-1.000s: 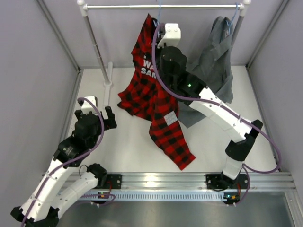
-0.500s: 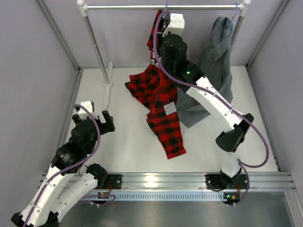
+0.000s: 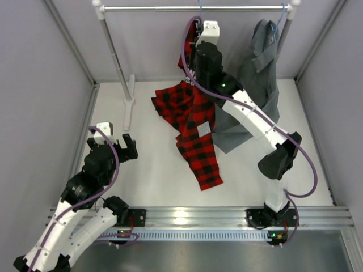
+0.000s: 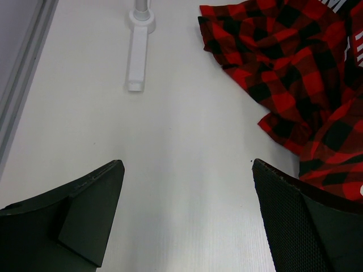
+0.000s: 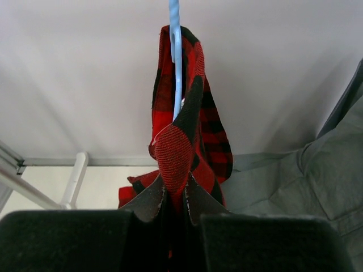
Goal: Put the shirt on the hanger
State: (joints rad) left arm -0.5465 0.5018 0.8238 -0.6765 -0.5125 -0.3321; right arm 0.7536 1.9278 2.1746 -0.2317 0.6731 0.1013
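A: While the right pincer (image 5: 174,195) reaches up near the rail (image 3: 147,8), look at those jaws. They're pressed tight together, pinching a fold of the shirt (image 5: 170,153), that red-and-black plaid.

B: And there's the hanger (image 5: 175,51), the thin light-blue wire, rising straight up out of the bunched cloth just above the pinch. A loop of plaid climbs alongside it.

A: From overhead, the shirt's top is lifted high by the rail. The rest falls away and spreads over the worktop (image 3: 153,175), with one long tail reaching toward the arm bases and a small white tag showing.

B: Is the hook over the rail? I can't tell from these angles.

A: The grey shirt (image 3: 258,73) hangs to the right, just beside the right arm.

B: And the left pincer (image 4: 187,164)?

A: Spread wide, nothing between its jaws, high over bare worktop on the left side. The plaid lies off to its right, and the rack's white foot (image 4: 138,56) is ahead of it.
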